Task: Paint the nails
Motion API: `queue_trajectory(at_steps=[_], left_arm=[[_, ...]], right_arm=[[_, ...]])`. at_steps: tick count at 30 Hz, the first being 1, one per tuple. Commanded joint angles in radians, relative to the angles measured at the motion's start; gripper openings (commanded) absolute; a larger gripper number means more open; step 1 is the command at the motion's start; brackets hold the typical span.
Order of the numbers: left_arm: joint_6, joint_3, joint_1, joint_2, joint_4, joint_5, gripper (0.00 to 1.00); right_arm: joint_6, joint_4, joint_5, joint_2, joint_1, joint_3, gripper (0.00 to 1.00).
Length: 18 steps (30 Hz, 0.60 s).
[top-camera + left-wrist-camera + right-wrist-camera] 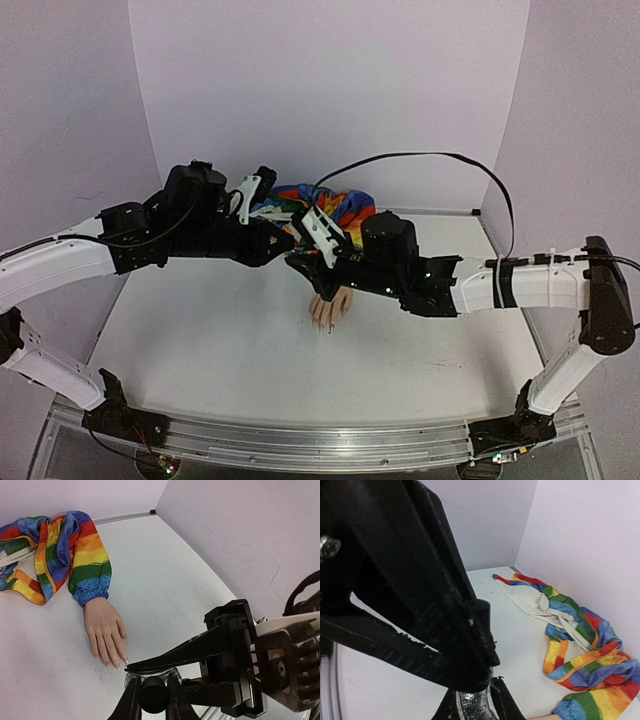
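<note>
The pale flesh-coloured mannequin hand [330, 308] lay palm down on the white tabletop [220, 340]. Its fingers pointed toward the near edge. The tiny fingertip nails [125, 660] were exposed at the ends of those fingers. The rainbow-striped fabric sleeve [87, 565] enclosed the wrist of the hand and lay crumpled on the far side of it.

The left gripper [152, 687] was positioned just beyond the fingertips of the hand. Its fingers were set narrow, clamped on either side of a black cylindrical cap.

The right gripper [134, 668] reached in below the cap, also close to the fingertips of the hand. Its long black fingers were drawn nearly together and pinched a small bottle with a glittery silver surface. The cap sat directly above the bottle. Whether it was joined to the bottle could not be determined, nor whether the right gripper touched any nail.
</note>
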<state>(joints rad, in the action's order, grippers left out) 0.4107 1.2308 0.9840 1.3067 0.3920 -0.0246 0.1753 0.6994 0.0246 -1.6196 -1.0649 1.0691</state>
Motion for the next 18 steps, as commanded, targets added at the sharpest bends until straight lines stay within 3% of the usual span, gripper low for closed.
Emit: queue_trajectory(at_steps=[1,7,10,13,18], left_arm=[[-0.129,-0.074,0.008,-0.022,-0.067,-0.250,0.00],[-0.381,-0.077,-0.011,0.001,-0.084,-0.776,0.00],[-0.510,-0.005,-0.031,0.041,0.004,-0.997,0.00],[-0.593,0.075,-0.046,0.087,0.109,-1.113,0.00],[-0.605,0.099,-0.051,0.078,0.121,-1.012,0.00]], right_arm=[[-0.111,0.210,-0.348,0.091,0.025,0.117,0.00],[-0.400,0.240,-0.928,0.114,0.111,0.166,0.00],[-0.530,0.305,-1.141,0.103,0.113,0.194,0.00],[-0.574,0.339,-1.174,0.124,0.114,0.170,0.00],[-0.525,0.337,-1.058,0.180,0.164,0.063,0.00]])
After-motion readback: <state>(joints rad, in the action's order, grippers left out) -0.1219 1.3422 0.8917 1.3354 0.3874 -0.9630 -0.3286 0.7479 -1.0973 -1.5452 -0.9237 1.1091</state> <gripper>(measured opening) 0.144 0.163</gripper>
